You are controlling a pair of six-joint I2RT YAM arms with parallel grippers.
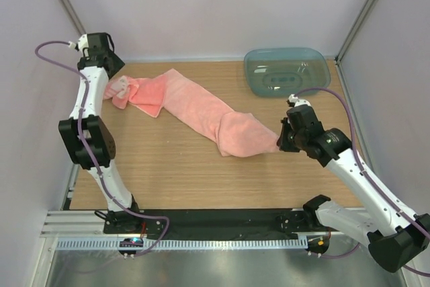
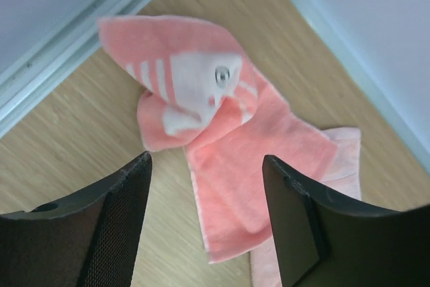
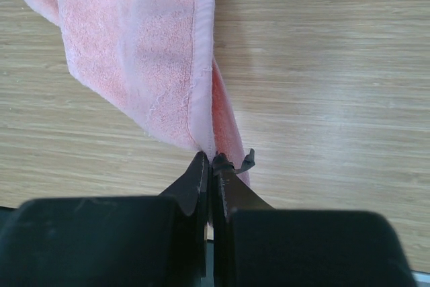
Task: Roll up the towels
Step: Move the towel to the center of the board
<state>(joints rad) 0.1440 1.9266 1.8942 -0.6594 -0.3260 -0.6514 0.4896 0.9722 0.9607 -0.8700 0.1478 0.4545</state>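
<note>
Two salmon-pink towels lie on the wooden table. One towel (image 1: 138,92) is crumpled at the back left; in the left wrist view (image 2: 201,99) it shows a white patterned patch. The longer towel (image 1: 201,112) stretches diagonally from it towards the right, bunched at its near end. My left gripper (image 1: 113,74) hovers over the crumpled towel, open and empty (image 2: 208,216), with its fingers (image 2: 114,220) either side of a towel edge below. My right gripper (image 1: 282,136) is shut on the long towel's near corner (image 3: 213,158), and the cloth (image 3: 134,45) hangs away from it.
A translucent blue-green tub (image 1: 285,70) stands at the back right of the table. The enclosure walls and metal frame run close behind the left gripper (image 2: 60,52). Bare wood (image 1: 168,173) lies between the towels and the arm bases.
</note>
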